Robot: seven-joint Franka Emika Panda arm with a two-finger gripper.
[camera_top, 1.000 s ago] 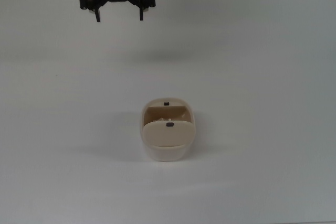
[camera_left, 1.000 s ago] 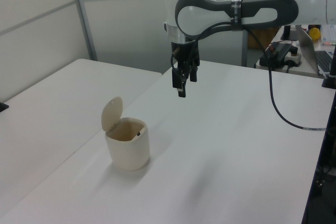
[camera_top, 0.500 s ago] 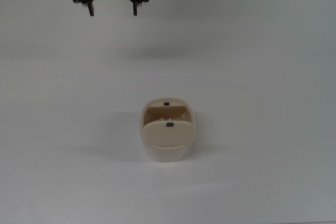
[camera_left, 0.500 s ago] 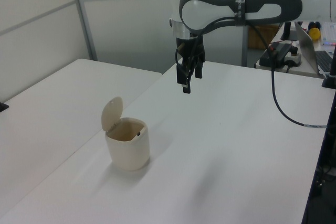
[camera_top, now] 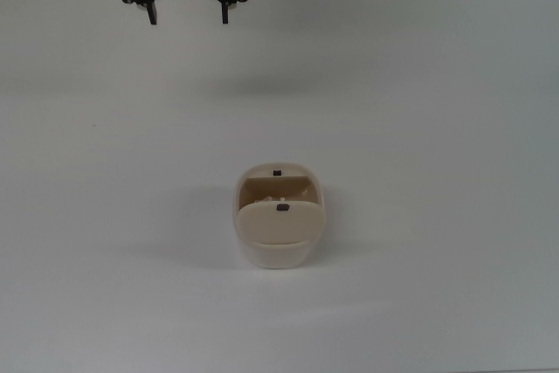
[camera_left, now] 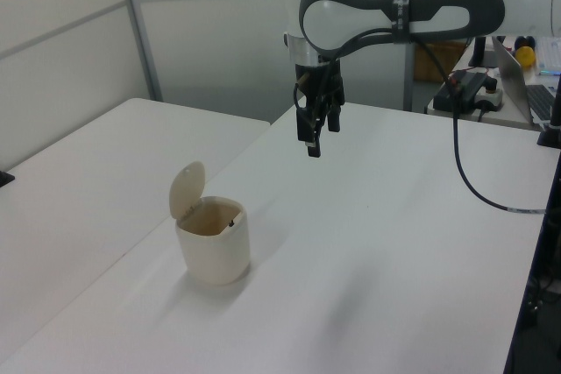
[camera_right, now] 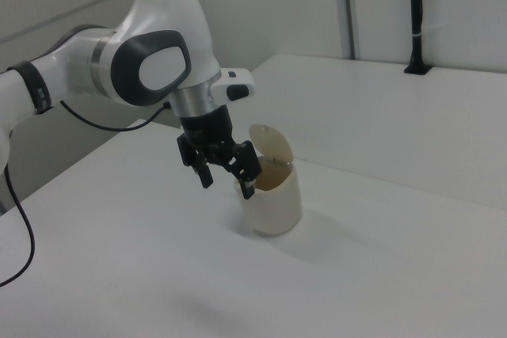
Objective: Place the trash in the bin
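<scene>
The bin (camera_top: 276, 253) is a small beige container standing mid-table with its flap lid (camera_left: 187, 188) swung up and its mouth uncovered; it also shows in the left view (camera_left: 213, 247) and the right view (camera_right: 275, 205). My gripper (camera_top: 189, 17) hangs in the air by the table's far edge at the top view's top left, well away from the bin. It is open, and nothing sits between its black fingers (camera_left: 312, 139). In the right view the gripper (camera_right: 228, 187) overlaps the bin only by line of sight. The trash is out of view.
The white table (camera_top: 419, 128) spreads wide around the bin. A black cable (camera_left: 469, 183) trails over the table at the left view's right, near a laptop and other gear. A wall with a metal post (camera_left: 138, 28) stands behind.
Over the last second my open gripper barely moved, staying at the top view's top left, away from the bin. For the last half second it has held still.
</scene>
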